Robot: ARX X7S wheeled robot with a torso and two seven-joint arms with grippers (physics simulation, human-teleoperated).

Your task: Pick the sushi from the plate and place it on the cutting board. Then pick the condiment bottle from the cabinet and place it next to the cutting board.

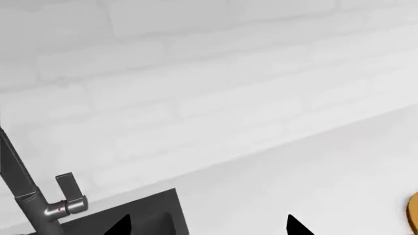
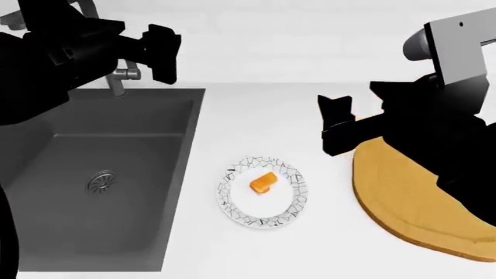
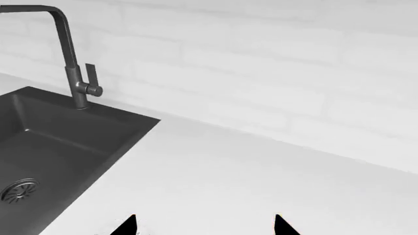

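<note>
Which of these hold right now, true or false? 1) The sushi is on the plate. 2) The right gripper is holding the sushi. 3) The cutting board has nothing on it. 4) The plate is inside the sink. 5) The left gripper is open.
1) The sushi is on the plate: true.
2) The right gripper is holding the sushi: false; it is open and empty, up beside the cutting board.
3) The cutting board has nothing on it: true for the part in view.
4) The plate is inside the sink: false; it sits on the counter between sink and board.
5) The left gripper is open: true.
</note>
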